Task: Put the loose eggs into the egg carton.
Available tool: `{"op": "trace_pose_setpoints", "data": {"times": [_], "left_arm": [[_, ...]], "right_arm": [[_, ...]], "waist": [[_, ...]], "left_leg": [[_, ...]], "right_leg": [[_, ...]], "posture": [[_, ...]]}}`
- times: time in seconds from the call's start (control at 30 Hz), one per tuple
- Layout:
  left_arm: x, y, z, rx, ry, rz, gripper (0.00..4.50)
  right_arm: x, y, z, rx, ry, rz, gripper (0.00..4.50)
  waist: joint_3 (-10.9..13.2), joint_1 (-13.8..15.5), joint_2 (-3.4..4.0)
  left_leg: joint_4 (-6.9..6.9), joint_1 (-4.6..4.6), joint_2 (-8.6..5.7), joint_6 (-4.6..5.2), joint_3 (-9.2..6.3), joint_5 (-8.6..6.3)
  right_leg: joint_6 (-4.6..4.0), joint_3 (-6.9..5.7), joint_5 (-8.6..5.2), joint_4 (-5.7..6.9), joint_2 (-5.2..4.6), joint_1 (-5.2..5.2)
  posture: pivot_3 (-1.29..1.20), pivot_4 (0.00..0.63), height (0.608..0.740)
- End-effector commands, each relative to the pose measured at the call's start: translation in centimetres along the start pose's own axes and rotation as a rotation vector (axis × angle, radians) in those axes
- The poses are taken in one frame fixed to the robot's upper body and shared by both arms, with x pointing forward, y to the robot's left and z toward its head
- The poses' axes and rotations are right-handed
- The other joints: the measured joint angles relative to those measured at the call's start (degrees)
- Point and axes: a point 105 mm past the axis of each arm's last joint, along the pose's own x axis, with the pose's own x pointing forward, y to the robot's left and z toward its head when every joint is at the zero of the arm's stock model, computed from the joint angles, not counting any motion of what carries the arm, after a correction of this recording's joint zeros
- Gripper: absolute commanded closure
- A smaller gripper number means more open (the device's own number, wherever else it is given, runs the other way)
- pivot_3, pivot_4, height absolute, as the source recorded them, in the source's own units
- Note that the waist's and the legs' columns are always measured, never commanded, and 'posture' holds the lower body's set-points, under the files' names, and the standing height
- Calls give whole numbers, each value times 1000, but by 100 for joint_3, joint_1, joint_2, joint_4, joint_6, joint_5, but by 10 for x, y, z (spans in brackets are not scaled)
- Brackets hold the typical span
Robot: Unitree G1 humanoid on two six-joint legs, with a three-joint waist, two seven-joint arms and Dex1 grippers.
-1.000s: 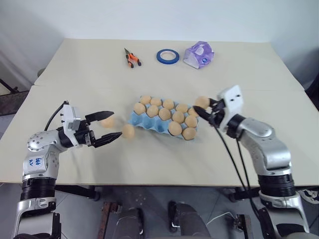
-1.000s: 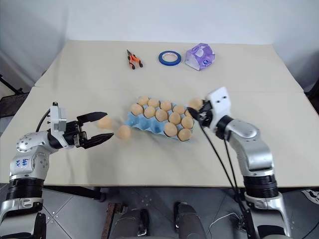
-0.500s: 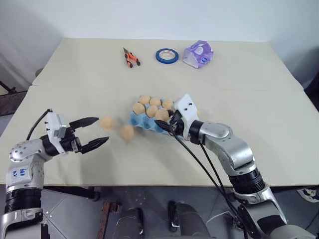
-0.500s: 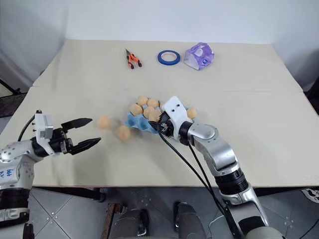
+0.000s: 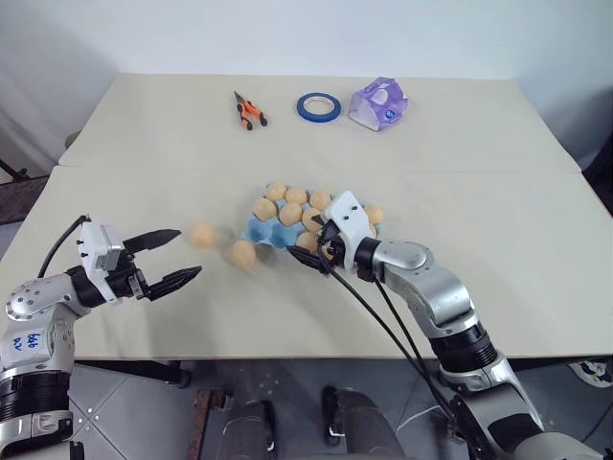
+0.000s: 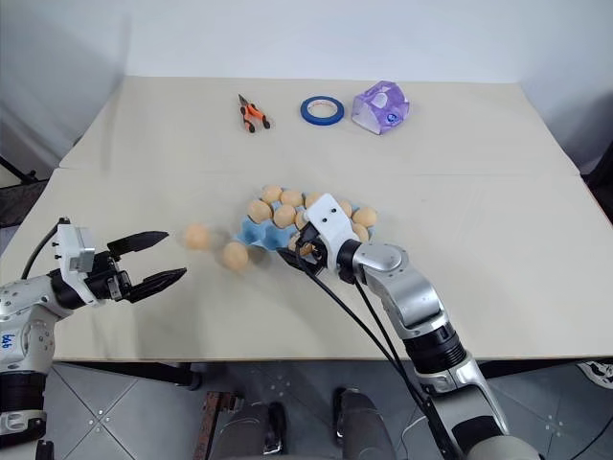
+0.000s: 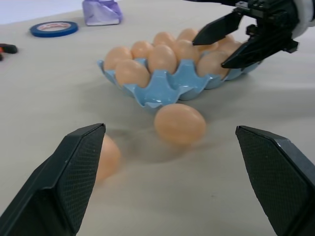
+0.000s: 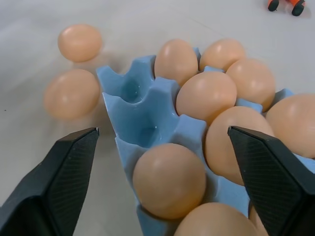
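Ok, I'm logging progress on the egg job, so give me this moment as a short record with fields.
loose eggs: two on the table, one and another, beside the carton's left end
carton: mostly filled, two empty cups at its left end
right gripper: jaws open over the carton, empty
left gripper: jaws open, facing the loose eggs, empty

2 pale tan-orange loose eggs [image 5: 242,253] are lying on the table beside the light blue moulded egg carton [image 5: 264,231], which is sitting nearly full.

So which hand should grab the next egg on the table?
Left. The left hand is open, facing the two loose eggs lying beside the egg carton. The right hand hovers over the carton.
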Motion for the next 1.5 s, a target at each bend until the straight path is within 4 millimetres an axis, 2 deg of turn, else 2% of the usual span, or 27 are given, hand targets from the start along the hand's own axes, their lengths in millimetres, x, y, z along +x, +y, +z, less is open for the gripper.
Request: {"op": "trace_pose_setpoints", "data": {"times": [0.03, 0.17, 0.3, 0.43, 0.67, 0.8, 0.93, 1.03, 1.13, 1.33, 1.5], "left_arm": [[-7, 4, 9, 28, 0, 43, 0], [-11, 9, 12, 24, -2, 114, 0], [-19, 14, 13, -3, -2, 225, 0], [-41, 16, 9, -4, 7, 363, 0], [-77, 2, -8, -25, 69, 502, 0], [-82, -8, -15, -26, 86, 516, 0], [-79, -20, -18, -29, 86, 521, 0], [-71, -31, -23, -34, 104, 497, 0], [-50, -36, -22, -37, 80, 496, 0], [21, -52, -27, -90, 41, 489, 0], [58, -57, -25, -84, 17, 475, 0]], "right_arm": [[-14, -3, 25, -36, -78, 8, 43], [-35, -9, 34, -45, -110, 22, 43], [-66, -20, 39, -45, -168, 41, 43], [-96, -43, 24, -115, -174, -17, 43], [-146, -52, -5, -124, -163, 70, 43], [-167, -46, -17, -79, -147, 153, 43], [-178, -51, -28, -88, -96, 148, 43], [-178, -56, -27, -93, -95, 121, 43], [-176, -57, -25, -97, -101, 115, 43], [-168, -54, -25, -101, -102, 101, 43], [-166, -50, -24, -96, -108, 92, 43]], "waist": [[0, -13, 0], [0, -20, 0], [0, -12, 0], [0, -16, 0], [0, 13, -1], [0, 87, -1], [-1, 97, -2], [-1, 94, -2], [-1, 99, -1], [-2, 167, -3], [-3, 228, -3]], "left_leg": [[-1, 0, 0, 0, 0, 0], [-9, 0, 0, 0, 0, 0], [-34, 2, -1, 0, -1, 0], [-60, 8, -4, 12, 6, 9], [-62, 14, -2, 21, 15, 15], [-54, 22, -2, 2, 17, 3], [-50, 21, -2, 1, 17, 3], [-51, 20, -1, 1, 17, 3], [-54, 21, -1, 0, 17, 2], [-34, 18, -5, 4, 18, 5], [-28, 20, -5, 27, 24, 18]], "right_leg": [[0, 0, 0, -1, 0, 0], [0, 0, 0, -6, -1, 0], [0, -2, 0, -24, 0, 0], [1, -6, 0, -36, 0, 0], [2, -11, -1, -43, 5, 4], [1, -8, -1, -40, 5, 10], [-1, -8, -2, -40, 4, 10], [-2, -6, -2, -42, 3, 10], [-3, -6, -3, -42, 3, 9], [7, -5, 3, -33, 4, 15], [10, 0, 4, -27, 12, 15]], "posture": [[0, 150, 740], [0, 150, 740], [0, 150, 740], [0, 150, 740], [0, 150, 740], [0, 150, 740], [0, 150, 740], [0, 150, 740], [0, 150, 740], [0, 150, 740], [0, 150, 740]]}}
